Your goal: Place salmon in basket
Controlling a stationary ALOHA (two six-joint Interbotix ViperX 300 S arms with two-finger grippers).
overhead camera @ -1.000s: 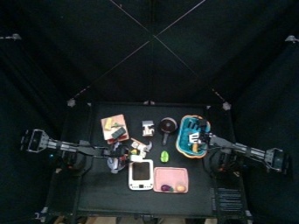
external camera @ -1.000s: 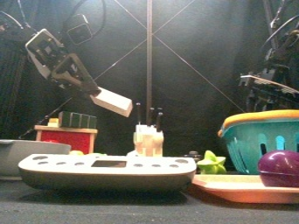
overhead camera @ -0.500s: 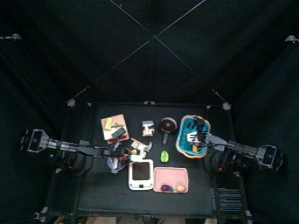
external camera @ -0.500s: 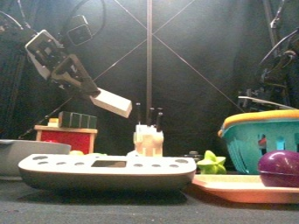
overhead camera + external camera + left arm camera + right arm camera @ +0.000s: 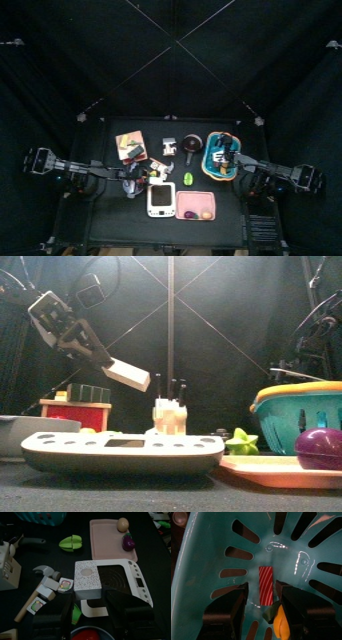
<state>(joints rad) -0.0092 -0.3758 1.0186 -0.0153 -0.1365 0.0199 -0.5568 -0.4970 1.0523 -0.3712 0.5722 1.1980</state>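
Black curtains close in a small black table, seen from high above with one arm entering from each side. The left arm hangs over the table's left front part; its gripper holds its jaws apart above the near end of a white flat tray, gripping a white speckled block. The right arm reaches over the table's right side; its gripper sits low inside the basket, jaws parted with one on each side of the salmon. The salmon, a slim red piece with pale stripes, lies on the teal floor of the basket between the jaw tips; whether the jaws touch it cannot be told. An orange piece lies in the basket close by the right jaw.

From above, the oval basket stands at the table's right rear. The pink tray lies at the right front, carrying a purple ball and a tan egg-shaped piece. The white flat tray lies just left of it. A red box stands at the left in the front view. A green star-shaped piece rests between the white tray and the basket. A small wooden hammer lies near the left jaws.
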